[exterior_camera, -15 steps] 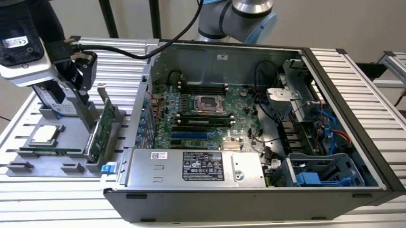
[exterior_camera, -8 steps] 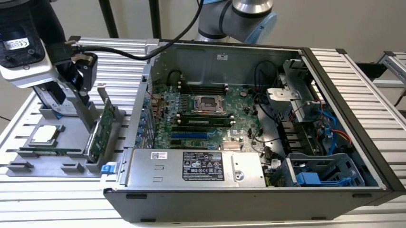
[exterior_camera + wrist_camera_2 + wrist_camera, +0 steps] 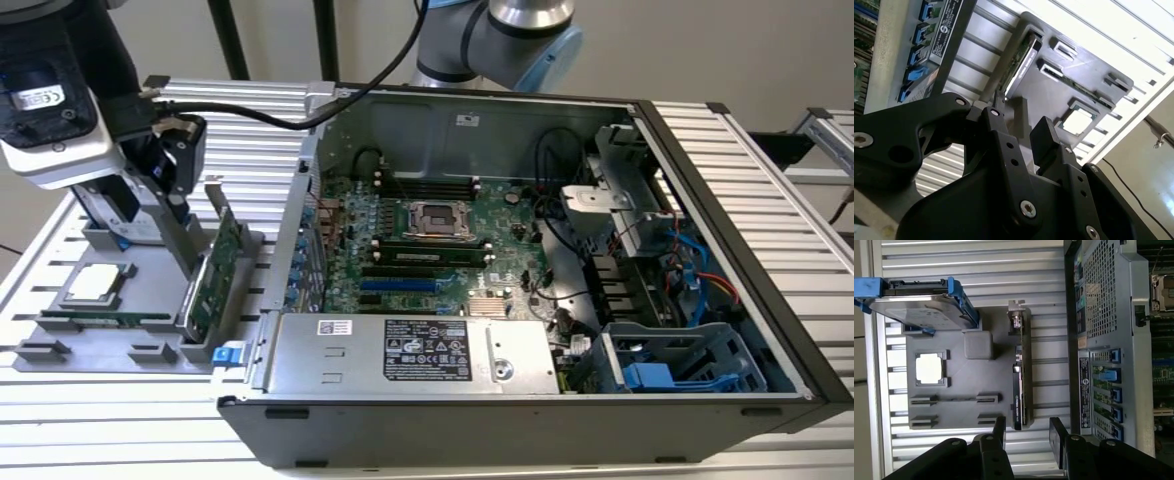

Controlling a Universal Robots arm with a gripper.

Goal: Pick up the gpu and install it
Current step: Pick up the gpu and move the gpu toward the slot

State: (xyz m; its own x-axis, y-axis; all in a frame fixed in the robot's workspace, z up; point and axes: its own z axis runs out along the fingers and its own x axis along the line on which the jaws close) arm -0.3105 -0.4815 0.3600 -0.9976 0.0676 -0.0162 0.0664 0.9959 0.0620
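Well, the slatted metal table [image 3: 747, 150] carries everything, and the biggest thing on it is the open computer case [image 3: 534, 410], lying with its board facing up. It sits off to one side of the tool, on the far side of the gpu from it.

The arm [image 3: 60, 110] hangs over the grey parts tray [image 3: 989, 375] that lies beside the case. Its gripper [image 3: 1028, 422] points down at the tray with the two black fingers [image 3: 1000, 427] spread apart and nothing between them, so it is released and holds nothing.

A silver hard drive [image 3: 919, 302] with blue rails stands at the corner of the tray away from the case, off to the side of the fingers.

The gpu [image 3: 1021, 385] stands on its long edge in a slot along the side of the tray nearest the case, with its silver bracket at the end away from the fingers. From the first wrist view it runs straight ahead of the gap between the fingers. In the second wrist view it sits clear beyond the fingertips, apart from them.

A square processor chip [image 3: 929, 367] lies flat in its pocket on the side of the gpu away from the case. A thin memory stick [image 3: 954, 400] rests in its holders, nearer the fingers than the chip.
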